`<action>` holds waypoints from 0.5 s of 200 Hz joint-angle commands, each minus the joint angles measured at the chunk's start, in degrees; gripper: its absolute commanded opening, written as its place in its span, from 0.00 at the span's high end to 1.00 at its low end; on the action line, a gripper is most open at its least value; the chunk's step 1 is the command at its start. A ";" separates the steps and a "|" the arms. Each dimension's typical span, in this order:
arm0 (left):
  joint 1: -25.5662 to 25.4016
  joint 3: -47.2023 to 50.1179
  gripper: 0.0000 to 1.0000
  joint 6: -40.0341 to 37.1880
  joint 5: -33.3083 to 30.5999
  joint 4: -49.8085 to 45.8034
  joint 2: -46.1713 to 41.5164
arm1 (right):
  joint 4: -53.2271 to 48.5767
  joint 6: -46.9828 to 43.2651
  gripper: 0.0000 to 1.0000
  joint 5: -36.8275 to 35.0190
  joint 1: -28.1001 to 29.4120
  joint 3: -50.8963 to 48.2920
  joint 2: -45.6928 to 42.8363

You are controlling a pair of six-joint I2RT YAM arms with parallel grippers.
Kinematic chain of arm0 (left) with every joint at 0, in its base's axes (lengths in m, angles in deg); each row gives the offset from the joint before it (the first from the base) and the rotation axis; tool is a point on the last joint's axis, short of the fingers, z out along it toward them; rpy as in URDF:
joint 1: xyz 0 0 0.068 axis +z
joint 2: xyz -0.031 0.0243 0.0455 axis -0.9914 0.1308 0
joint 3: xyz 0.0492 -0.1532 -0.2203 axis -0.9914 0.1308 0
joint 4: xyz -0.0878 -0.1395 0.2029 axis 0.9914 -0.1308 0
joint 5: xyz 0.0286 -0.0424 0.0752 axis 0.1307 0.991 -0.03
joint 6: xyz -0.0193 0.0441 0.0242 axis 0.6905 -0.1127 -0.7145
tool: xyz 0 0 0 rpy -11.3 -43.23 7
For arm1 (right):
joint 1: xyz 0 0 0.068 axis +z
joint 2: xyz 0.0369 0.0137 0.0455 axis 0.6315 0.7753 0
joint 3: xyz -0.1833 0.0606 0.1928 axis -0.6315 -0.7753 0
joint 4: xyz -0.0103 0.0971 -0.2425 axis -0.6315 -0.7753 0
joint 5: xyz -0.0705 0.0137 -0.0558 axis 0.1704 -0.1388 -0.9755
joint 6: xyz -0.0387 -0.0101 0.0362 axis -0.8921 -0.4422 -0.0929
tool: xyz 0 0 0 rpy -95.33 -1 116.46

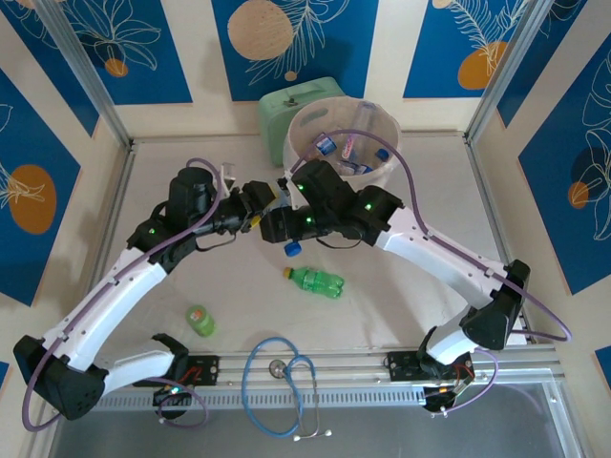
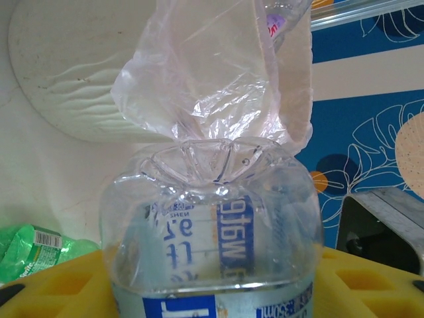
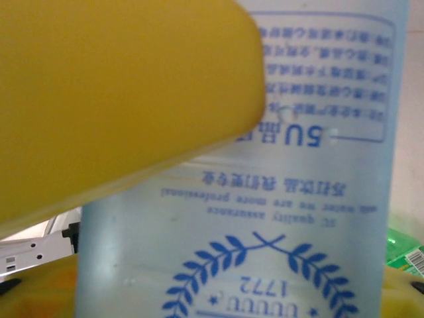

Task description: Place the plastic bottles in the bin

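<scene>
The clear bottle point(image 2: 212, 199) is glossy see-through plastic, dented at its end, with a slick printed blue label point(image 2: 192, 310); the bag point(image 2: 218, 73) above it is thin, crinkled, shiny film. The bin point(image 1: 391, 143) is smooth pale plastic, the green bottle point(image 1: 315, 281) glossy, the table point(image 1: 458, 191) matt, and the rail point(image 1: 353, 365) along its near edge bare metal.

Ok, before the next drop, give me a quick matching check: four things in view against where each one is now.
Things:
1. clear bottle
2. larger green bottle
3. stethoscope
4. mint-green box

Places:
A. lying on its side on the open table
B. at the far edge, beside and behind the bin
C. between the yellow fingers of the left gripper
D. at the near edge, between the arm bases

Pairs: 1-C, 2-A, 3-D, 4-B
</scene>
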 commanded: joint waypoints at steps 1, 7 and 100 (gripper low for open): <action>0.60 -0.87 0.34 0.15 2.97 2.04 -0.49 | -0.21 -0.68 0.46 -0.62 0.36 3.02 -0.06; 0.70 -0.99 0.24 0.00 2.53 1.85 -0.56 | -0.43 -0.80 0.47 -0.90 0.44 3.27 -0.16; 3.01 -6.17 0.00 -9.03 -15.56 -10.34 -7.30 | -9.25 -8.43 0.48 -6.35 -8.30 19.14 1.42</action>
